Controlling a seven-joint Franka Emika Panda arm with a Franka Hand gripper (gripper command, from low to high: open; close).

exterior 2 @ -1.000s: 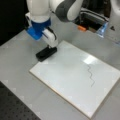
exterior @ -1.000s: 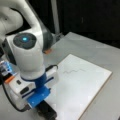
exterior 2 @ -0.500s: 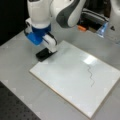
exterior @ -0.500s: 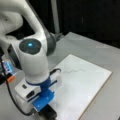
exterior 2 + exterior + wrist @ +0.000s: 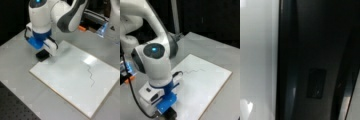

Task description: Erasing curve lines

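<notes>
Pincer: pincer [image 5: 44,53] low at the board's [image 5: 75,82] corner, still coming down over the black eraser [image 5: 42,55]; not yet gripping it
Curve lines: curve lines [image 5: 90,75] intact mid-board, well apart from eraser

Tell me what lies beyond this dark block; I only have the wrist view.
Observer: In a front view the gripper is low over the black eraser, at the corner of the white board toward that view's left.
Operator: Report the curve lines.
Observer: The curve lines are there as a thin wavy stroke on the board's half toward that view's right, well apart from the eraser.
Operator: Say what is behind the board.
Observer: A small orange object sits on the table toward that view's top.
</notes>
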